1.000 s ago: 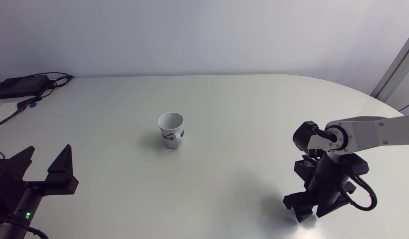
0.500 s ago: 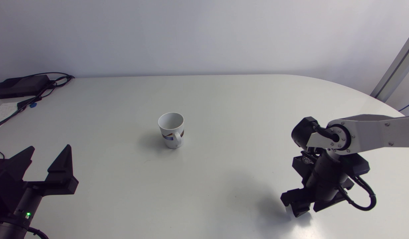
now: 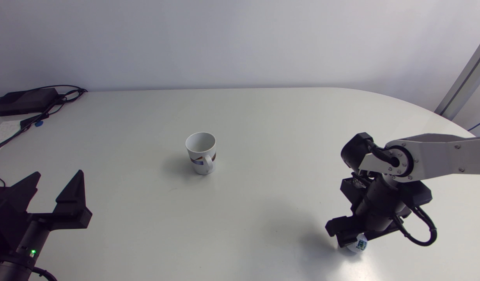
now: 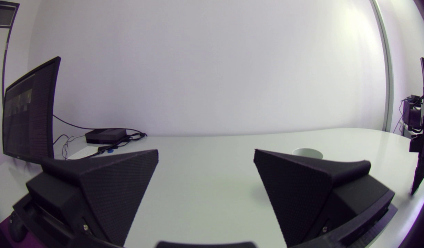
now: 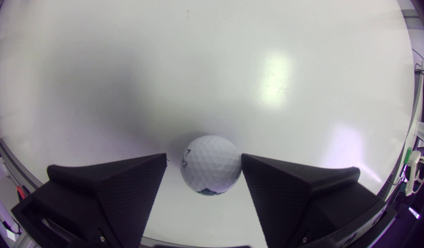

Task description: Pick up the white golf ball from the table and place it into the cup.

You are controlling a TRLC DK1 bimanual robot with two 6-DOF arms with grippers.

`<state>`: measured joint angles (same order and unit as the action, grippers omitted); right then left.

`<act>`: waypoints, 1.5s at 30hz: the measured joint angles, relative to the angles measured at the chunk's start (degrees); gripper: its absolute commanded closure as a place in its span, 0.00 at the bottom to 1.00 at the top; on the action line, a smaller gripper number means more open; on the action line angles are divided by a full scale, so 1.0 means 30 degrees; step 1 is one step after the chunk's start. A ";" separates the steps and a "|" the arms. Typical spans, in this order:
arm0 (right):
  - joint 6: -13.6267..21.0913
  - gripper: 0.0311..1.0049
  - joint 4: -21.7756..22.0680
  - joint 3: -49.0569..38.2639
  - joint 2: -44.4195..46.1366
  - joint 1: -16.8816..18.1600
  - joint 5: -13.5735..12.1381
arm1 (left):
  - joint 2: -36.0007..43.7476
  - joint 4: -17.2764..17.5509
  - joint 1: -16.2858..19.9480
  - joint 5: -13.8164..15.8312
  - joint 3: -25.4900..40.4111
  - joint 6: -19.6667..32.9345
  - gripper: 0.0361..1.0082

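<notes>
— What is found at the left?
— The left gripper (image 3: 59, 173) is held spread wide at the table's (image 3: 263, 117) near edge.
— And mid-table?
— The cup (image 3: 201, 153) is set upright, well apart from both arms.
— At the right?
— The golf ball (image 5: 210, 165) is flanked by the right gripper (image 5: 203, 160), whose fingers are parted: one is touched, and a slight gap is left at the other.

One white golf ball (image 3: 358, 245) is counted at the lower right of the frame, and one cup (image 3: 201, 152) near the middle. Two grippers are counted, the left gripper (image 3: 59, 173) and the right gripper (image 5: 203, 157). One black box (image 3: 25, 100) is seen at the upper left.
</notes>
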<state>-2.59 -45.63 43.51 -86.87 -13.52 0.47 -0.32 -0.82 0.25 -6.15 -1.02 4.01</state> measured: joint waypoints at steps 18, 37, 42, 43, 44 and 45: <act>-0.0080 0.27 -0.0015 -0.0007 0.0015 0.0386 0.0495 | 0.0000 -0.0007 0.0000 0.0007 0.0000 0.0000 0.02; -0.0211 0.65 -0.0102 -0.0007 0.0015 0.0372 0.0488 | 0.0000 -0.0007 0.0000 0.0000 0.0000 0.0000 0.02; -0.0219 0.66 -0.0153 -0.0007 0.0270 0.0364 0.0481 | 0.0000 -0.0007 0.0000 0.0007 0.0000 0.0000 0.02; -0.0219 0.66 -0.0240 -0.0007 0.0466 0.0364 0.0474 | 0.0000 0.0000 0.0000 0.0000 0.0000 0.0000 0.02; -0.0219 0.66 -0.0437 0.0022 0.0765 0.0364 0.0452 | 0.0000 -0.0007 0.0000 0.0000 0.0000 0.0000 0.02; -0.0219 0.66 -0.0801 0.0124 0.1071 0.0364 0.0423 | 0.0000 0.0000 0.0000 0.0000 0.0000 0.0000 0.02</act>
<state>-3.25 -48.03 43.88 -83.66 -12.43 1.74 -0.32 -0.82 0.25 -6.15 -1.02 4.01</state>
